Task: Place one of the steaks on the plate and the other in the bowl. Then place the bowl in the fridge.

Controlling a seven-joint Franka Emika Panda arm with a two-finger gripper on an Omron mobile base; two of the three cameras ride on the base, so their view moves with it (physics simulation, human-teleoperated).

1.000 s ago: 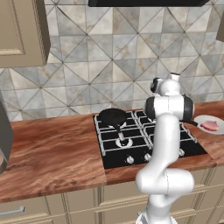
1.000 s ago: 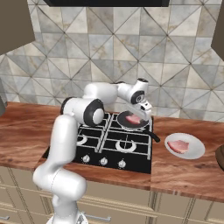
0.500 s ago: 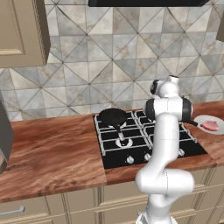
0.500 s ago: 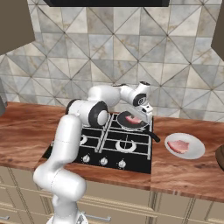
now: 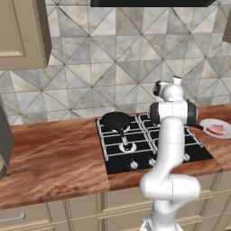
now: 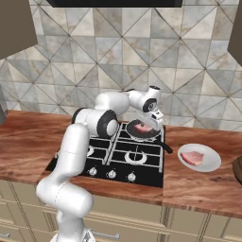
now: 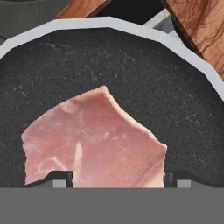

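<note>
Wooden counter [image 6: 198,182], plated steak [image 6: 192,158], hand view: pan steak [image 7: 94,140]

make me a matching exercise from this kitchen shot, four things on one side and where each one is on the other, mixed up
Things:
1. steak under the pincer
2. second steak
3. white plate
4. frying pan

Places:
A. on the white plate
B. on the stove, at a back burner
C. on the wooden counter, to the right of the stove
D. in the frying pan

Pairs: 1-D, 2-A, 3-C, 4-B
</note>
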